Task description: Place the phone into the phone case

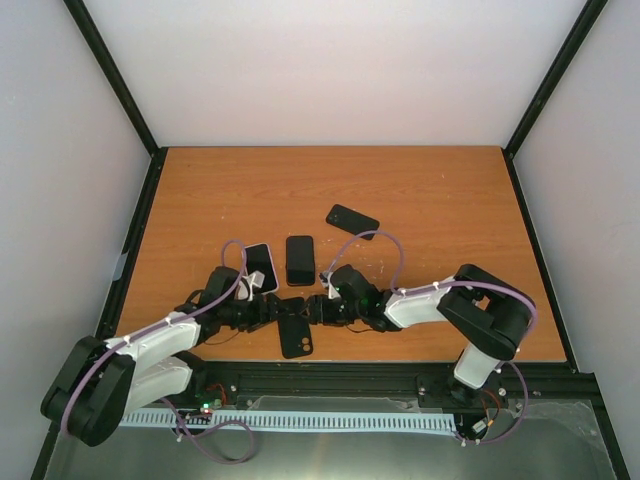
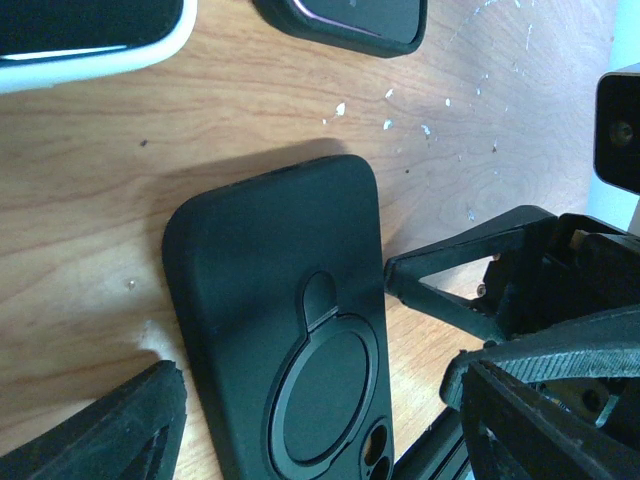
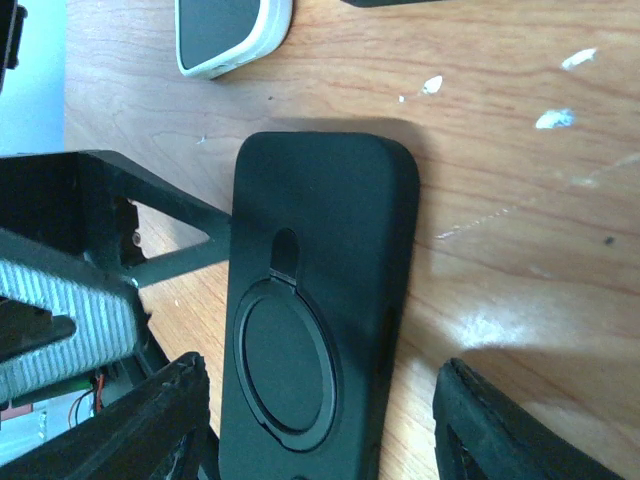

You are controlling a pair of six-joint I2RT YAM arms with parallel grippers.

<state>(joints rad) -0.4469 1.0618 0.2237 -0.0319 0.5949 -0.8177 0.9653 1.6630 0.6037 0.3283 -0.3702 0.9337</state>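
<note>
**Black case** (image 1: pixel 295 336). It lay flat near the front edge of the desk (image 1: pixel 450 200) with its back upward, so the ring stand and camera cutouts showed. The open side faced the wood, and I could not tell whether anything sat inside it.

**Left fingers** (image 1: pixel 272 311). They were spread apart and low over the desk at the far end of the case, clamped on nothing.

**Right fingers** (image 1: pixel 318 307). These were also spread and holding nothing, and they faced the left pair across the same end of the case. In each wrist view, a tip of the opposite pair appeared to rest against a long edge of the case.

**Dark phone** (image 1: pixel 300 260). It lay just beyond the case with nothing holding it. A white-cased phone (image 1: pixel 262 266) was beside it, and a tilted phone (image 1: pixel 351 218) lay farther back.

**Step in hand (judged).** The arms were readying the case, and the phone had not yet been fetched.

**Next move (judged).** A firm pinch on one edge of the case was needed to turn it opening-up. One pair would then steady the case while the other brought the dark phone over and pressed it in squarely.
</note>
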